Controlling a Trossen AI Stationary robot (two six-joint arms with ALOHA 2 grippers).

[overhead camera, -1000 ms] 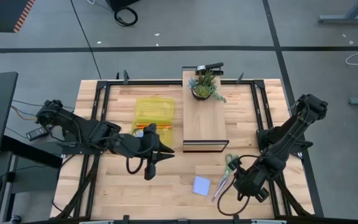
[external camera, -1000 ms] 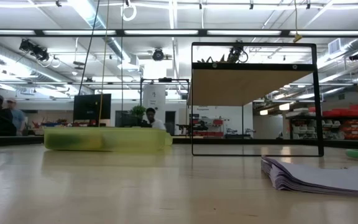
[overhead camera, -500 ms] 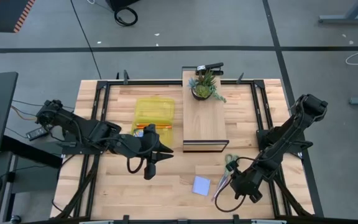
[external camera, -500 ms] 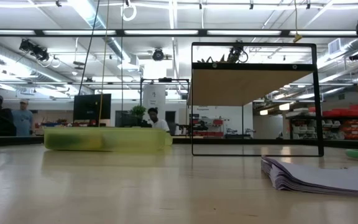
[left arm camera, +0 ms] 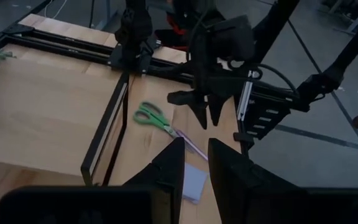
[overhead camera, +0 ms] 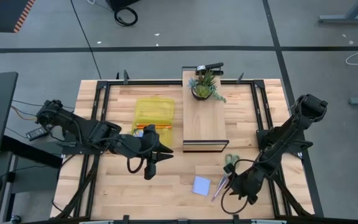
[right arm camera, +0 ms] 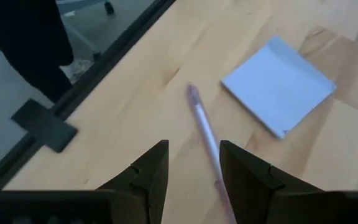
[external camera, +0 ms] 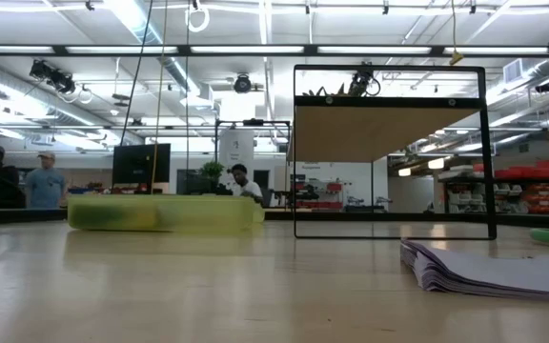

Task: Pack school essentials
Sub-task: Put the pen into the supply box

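Observation:
A pink pen (right arm camera: 202,130) lies on the table beside the light blue sticky-note pad (right arm camera: 278,93). My right gripper (right arm camera: 194,152) hangs open low over the pen, one finger on each side of its near part, touching nothing that I can see. The green-handled scissors (overhead camera: 230,162) lie flat just beyond it. My left gripper (left arm camera: 195,149) hovers high over the table's middle (overhead camera: 168,151), pointing toward the right side, with a narrow gap between its fingers and nothing in it. Something orange (overhead camera: 148,129) shows at the near end of the yellow case (overhead camera: 154,112), partly under the left arm.
A wooden riser on a black frame (overhead camera: 204,121) stands at the middle back with a potted plant (overhead camera: 205,86) on its far end. Black rails (overhead camera: 98,106) run along the table's edges. Bare wood lies near the front left. People stand in the room behind.
My right gripper has sunk toward the table and the pen, shifting a little toward the near left and tipping more steeply downward. Its fingers have stayed apart. The pen, pad and scissors have not moved.

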